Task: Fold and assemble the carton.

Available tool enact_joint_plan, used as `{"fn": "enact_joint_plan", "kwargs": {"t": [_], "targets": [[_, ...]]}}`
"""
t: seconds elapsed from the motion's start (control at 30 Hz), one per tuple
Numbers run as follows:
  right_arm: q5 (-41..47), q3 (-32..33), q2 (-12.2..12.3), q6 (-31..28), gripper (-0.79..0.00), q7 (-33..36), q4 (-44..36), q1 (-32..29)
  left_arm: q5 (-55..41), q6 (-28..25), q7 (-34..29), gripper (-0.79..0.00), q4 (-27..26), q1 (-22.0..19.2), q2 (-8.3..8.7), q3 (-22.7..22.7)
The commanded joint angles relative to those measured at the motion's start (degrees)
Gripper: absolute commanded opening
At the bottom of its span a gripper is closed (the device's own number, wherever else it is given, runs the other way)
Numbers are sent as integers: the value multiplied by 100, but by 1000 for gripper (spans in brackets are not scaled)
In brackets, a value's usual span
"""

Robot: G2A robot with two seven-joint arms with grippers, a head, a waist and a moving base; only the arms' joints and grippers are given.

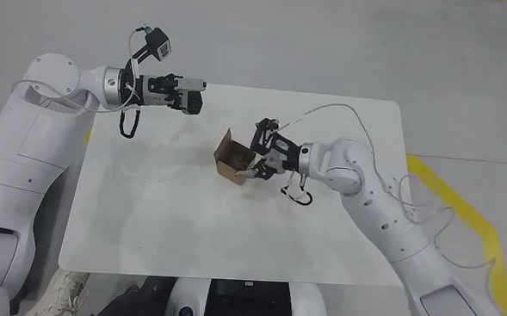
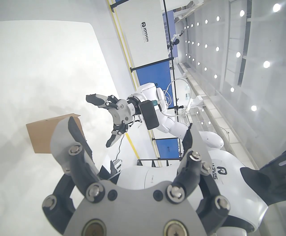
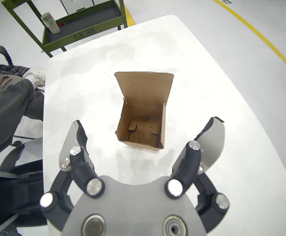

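White table (image 1: 190, 224), open carton (image 3: 140, 105) just ahead of spread right claw (image 3: 146, 123)

White table (image 1: 190, 224); brown open carton (image 1: 233, 156) near centre

You're working in an industrial hall or robot test lab, not a home. You're standing at a plain white table (image 1: 147, 221) on a smooth grey floor (image 1: 328, 41) that's carrying yellow safety lines (image 3: 252, 30). Near one table corner you're seeing an olive-green metal trolley (image 3: 82, 33) holding a canister (image 3: 50, 22). White and blue partition panels (image 2: 143, 38) on black frames are standing along a yellow line, and a high ceiling (image 2: 223, 64) is running rows of round lights (image 2: 266, 64) overhead.
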Motion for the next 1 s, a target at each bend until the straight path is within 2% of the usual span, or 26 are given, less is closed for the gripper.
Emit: {"fn": "enact_joint_plan", "kwargs": {"t": [0.0,0.33,0.43,0.53,0.6,0.97], "targets": [[6,-48,-30,-259,0,-276,95,138,0,0,0,0,0,0,0,0],[-80,-94,-26,-203,0,-267,-60,29,0,0,0,0,0,0,0,0],[-1063,-252,-13,-294,0,-129,-391,176,0,0,0,0,0,0,0,0],[-1665,-392,-40,-354,0,-243,-255,376,0,0,0,0,0,0,0,0],[-1904,-490,-81,-373,0,-432,-92,540,-11,37,189,0,-11,101,17,-95],[-3371,-1119,-298,-652,0,-1624,421,1335,-436,-9,-47,0,270,846,304,-1270]]}}
